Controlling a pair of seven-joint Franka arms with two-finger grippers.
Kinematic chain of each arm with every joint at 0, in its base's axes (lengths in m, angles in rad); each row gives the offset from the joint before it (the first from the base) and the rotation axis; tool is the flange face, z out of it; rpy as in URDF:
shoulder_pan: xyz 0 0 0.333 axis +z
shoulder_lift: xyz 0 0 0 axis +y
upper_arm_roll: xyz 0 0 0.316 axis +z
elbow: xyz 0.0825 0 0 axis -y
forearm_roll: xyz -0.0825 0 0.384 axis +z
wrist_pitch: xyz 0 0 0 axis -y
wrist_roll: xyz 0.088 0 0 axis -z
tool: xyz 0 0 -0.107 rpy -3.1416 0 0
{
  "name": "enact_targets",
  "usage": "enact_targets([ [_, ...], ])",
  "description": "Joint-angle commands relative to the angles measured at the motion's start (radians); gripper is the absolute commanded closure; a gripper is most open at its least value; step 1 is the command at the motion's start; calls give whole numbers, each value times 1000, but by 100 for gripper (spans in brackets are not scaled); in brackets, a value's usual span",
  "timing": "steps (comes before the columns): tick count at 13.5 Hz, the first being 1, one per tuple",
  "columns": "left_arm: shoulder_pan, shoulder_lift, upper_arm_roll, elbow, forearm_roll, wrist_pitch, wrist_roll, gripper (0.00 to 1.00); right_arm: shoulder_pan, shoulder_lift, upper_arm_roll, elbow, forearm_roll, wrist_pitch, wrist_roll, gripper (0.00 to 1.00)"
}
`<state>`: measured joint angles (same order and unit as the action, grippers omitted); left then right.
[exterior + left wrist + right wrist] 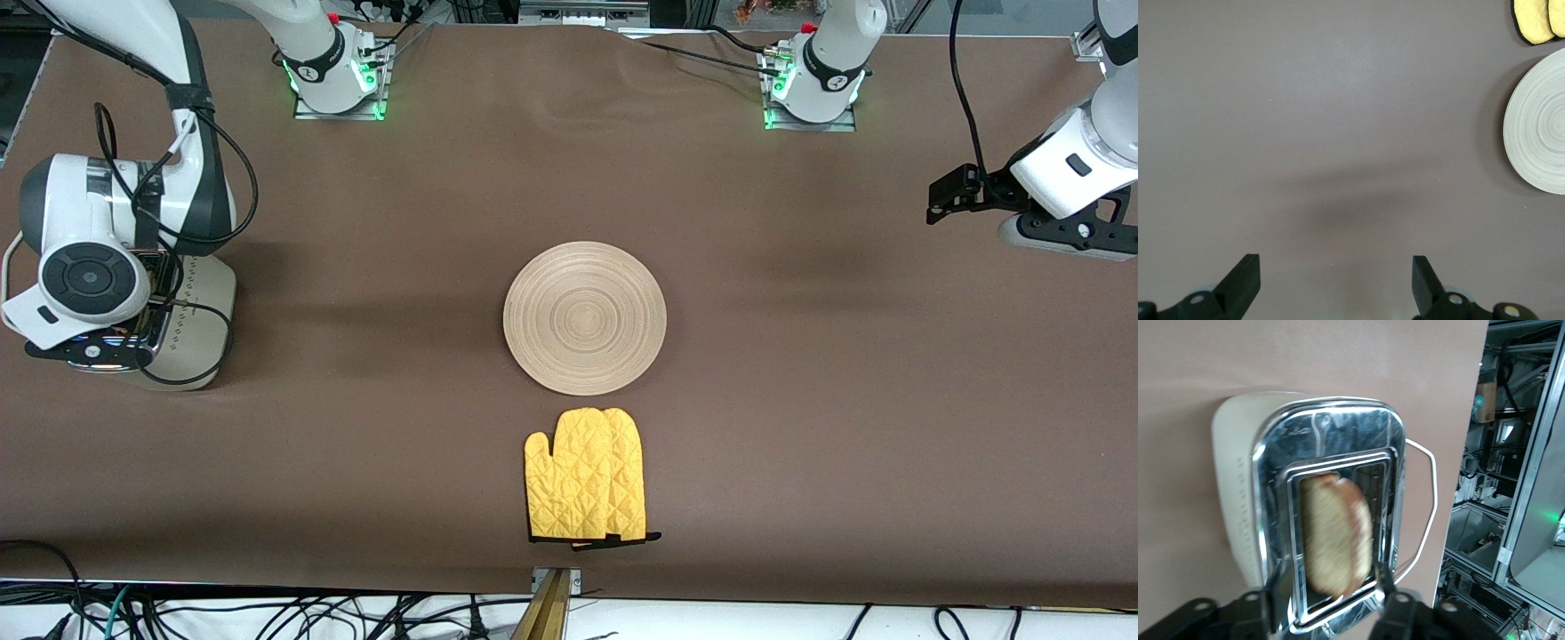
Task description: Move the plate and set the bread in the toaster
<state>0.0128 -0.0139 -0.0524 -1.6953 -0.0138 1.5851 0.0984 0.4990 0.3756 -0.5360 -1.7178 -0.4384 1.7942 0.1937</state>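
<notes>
Front view first, nearest the camera: a yellow quilted oven mitt (588,476) lies flat on the brown table (845,427); just farther off, close to its fingertips, sits the round light-wood plate (584,317) at the middle of the table, bare on top; toward the right arm's end stands the cream toaster (197,322), largely covered by the right arm's wrist, with the right gripper (98,342) directly over its chrome top; toward the left arm's end the left gripper (944,200) hangs over bare tabletop, well apart from the plate, the arm waiting.

Right wrist view: the bread (1336,535) stands on edge in one slot of the toaster (1238,493), its upper part above the chrome; the right gripper (1328,593) has its fingers parted on either side of the slice, and whether they touch it I cannot tell.

Left wrist view: the left gripper (1336,280) has its fingers spread wide, holding nothing.
</notes>
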Motion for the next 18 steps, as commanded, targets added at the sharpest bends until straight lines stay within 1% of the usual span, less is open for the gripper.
enact_targets([
  [1, -7, 12, -1, 31, 23, -25, -11, 0, -19, -89, 34, 3, 93, -47, -16, 0],
  [2, -7, 12, -3, 31, 25, -25, -12, 0, -19, -116, 51, 1, 104, -61, -28, 0],
  [3, -7, 12, -3, 31, 25, -25, -14, 0, -19, -145, 83, 3, 122, -80, -30, 0],
  [5, -7, 12, -4, 31, 26, -25, -14, 0, -33, -214, 148, 3, 235, -122, -30, 0],
  [7, -7, 12, -12, 31, 26, -25, -16, 0, -97, -268, 249, 3, 337, -134, -62, 0],
  [8, -7, 12, -14, 31, 26, -25, -16, 0, -131, -293, 281, 1, 402, -137, -95, 0],
  [10, -7, 12, -15, 31, 26, -25, -17, 0, -161, -313, 288, 12, 522, -174, -164, 0],
  [13, -7, 12, -17, 31, 26, -25, -40, 0, -180, -336, 292, 18, 547, -176, -252, 0],
  [14, -7, 12, -24, 31, 26, -25, -42, 0, -180, -337, 292, 20, 553, -176, -254, 0],
  [18, -7, 12, -29, 31, 26, -25, -75, 0, -180, -345, 298, 24, 529, -170, -249, 0],
])
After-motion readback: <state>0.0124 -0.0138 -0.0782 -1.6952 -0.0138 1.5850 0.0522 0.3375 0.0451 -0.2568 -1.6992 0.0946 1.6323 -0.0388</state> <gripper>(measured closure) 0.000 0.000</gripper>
